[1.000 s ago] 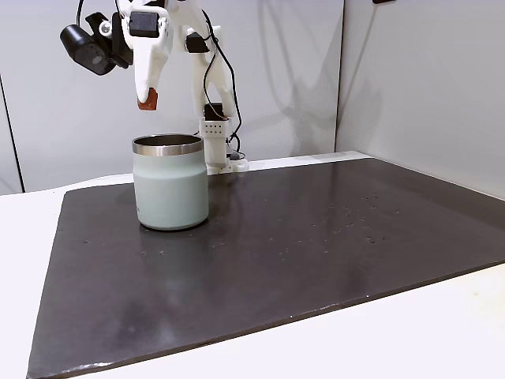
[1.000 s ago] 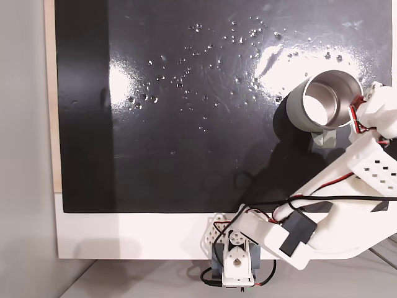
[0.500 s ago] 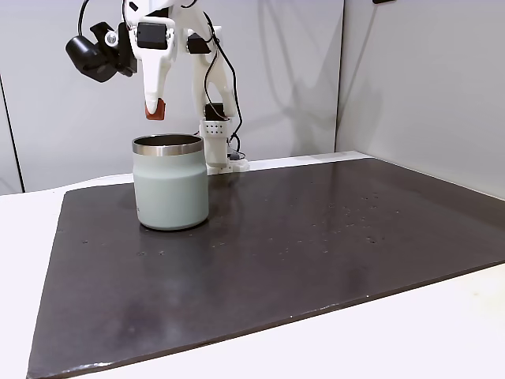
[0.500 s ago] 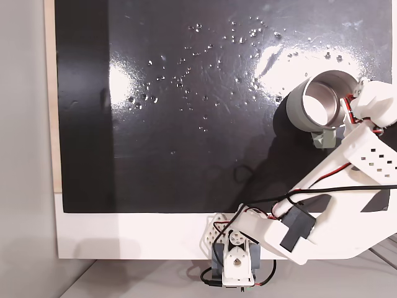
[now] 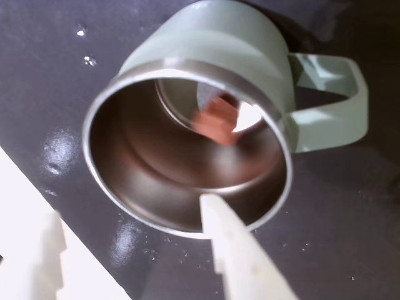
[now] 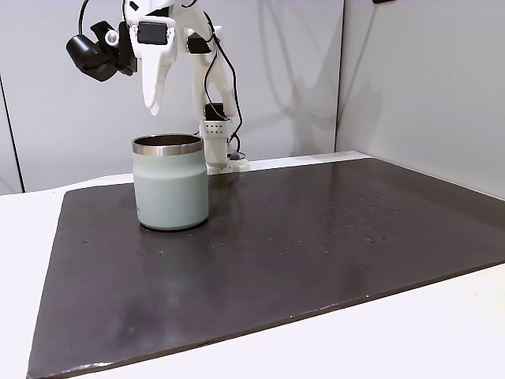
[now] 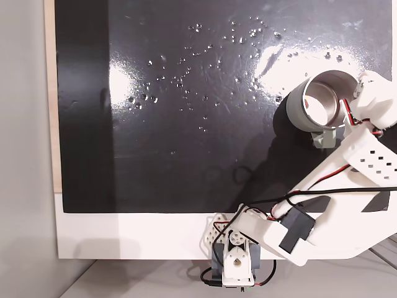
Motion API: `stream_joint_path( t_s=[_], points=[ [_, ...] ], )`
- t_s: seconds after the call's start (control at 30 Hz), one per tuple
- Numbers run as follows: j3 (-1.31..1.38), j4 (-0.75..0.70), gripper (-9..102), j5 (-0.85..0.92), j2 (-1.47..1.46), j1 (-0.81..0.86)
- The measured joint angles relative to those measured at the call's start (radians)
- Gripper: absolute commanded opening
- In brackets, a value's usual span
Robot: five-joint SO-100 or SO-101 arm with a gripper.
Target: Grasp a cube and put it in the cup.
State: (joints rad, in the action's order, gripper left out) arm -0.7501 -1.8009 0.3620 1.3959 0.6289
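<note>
Cube (image 5: 217, 120) now dropped inside cup (image 6: 170, 185), empty parted pincer (image 6: 150, 106) above rim.

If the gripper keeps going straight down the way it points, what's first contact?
Probably the steel rim of the squat mint-green cup directly below the gripper, or its open mouth, where the blurred reddish-brown cube shows; depth is unclear.

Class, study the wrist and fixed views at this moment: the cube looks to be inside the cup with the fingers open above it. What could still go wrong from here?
1. The fingers hang just over the cup's steel rim; a low retreat might clip it and shove or tip the cup.
2. The cube appears blurred inside the cup, so it may be bouncing; a rebound out seems unlikely but possible.
3. The cup's handle juts sideways, something a swinging arm could snag.
</note>
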Motion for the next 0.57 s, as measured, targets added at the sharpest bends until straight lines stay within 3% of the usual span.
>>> stream_joint_path(
  t_s=[0.57],
  points=[
    [-0.009,0.000,23,0.000,0.000,-0.058]
  ],
)
